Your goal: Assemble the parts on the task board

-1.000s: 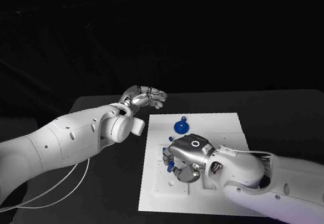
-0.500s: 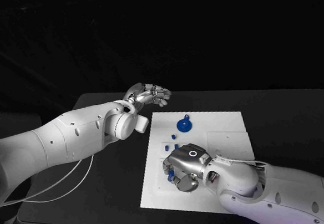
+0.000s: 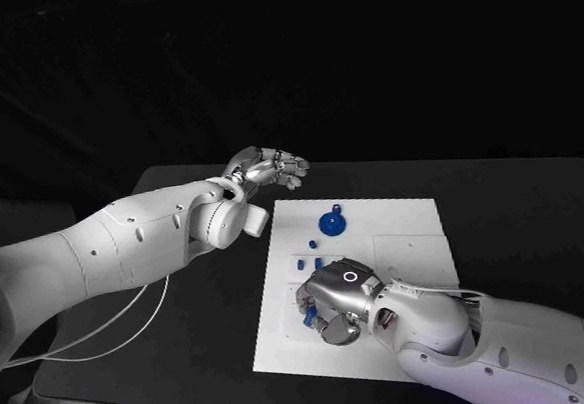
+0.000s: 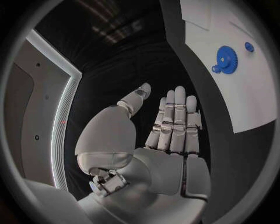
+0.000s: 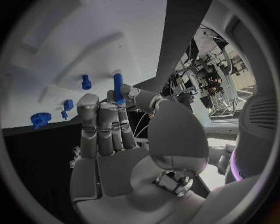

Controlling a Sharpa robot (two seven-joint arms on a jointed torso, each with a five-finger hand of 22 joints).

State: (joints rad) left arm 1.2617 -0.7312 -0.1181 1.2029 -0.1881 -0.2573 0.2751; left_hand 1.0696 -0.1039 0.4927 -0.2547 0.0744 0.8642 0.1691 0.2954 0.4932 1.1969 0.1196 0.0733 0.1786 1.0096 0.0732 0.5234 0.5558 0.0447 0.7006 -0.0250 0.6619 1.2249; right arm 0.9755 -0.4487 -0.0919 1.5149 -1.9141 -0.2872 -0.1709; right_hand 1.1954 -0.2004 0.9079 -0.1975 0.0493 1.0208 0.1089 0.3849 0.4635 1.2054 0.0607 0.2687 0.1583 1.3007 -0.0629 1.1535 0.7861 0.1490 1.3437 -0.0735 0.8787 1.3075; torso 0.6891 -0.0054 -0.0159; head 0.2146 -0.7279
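The white task board (image 3: 399, 238) lies mid-table. A blue gear (image 3: 331, 223) sits near its far left corner, also seen as the gear (image 4: 226, 57) in the left wrist view. Two small blue parts (image 3: 308, 254) stand closer in. My right hand (image 3: 337, 299) hovers low over the board's near left part and pinches a blue peg (image 5: 118, 87) between thumb and fingertip, the other fingers bent. More blue pieces (image 5: 86, 82) and the gear (image 5: 41, 120) stand on the board beyond it. My left hand (image 3: 268, 169) hangs off the board's far left corner, fingers straight, holding nothing.
The black table (image 3: 525, 202) runs around the board, with its widest bare stretch to the right. My left forearm (image 3: 165, 234) lies along the board's left side. A raised square outline (image 3: 412, 247) marks the board's right half.
My right hand has drawn back along the board's left part toward the near edge, still holding the blue peg. The left hand has barely moved.
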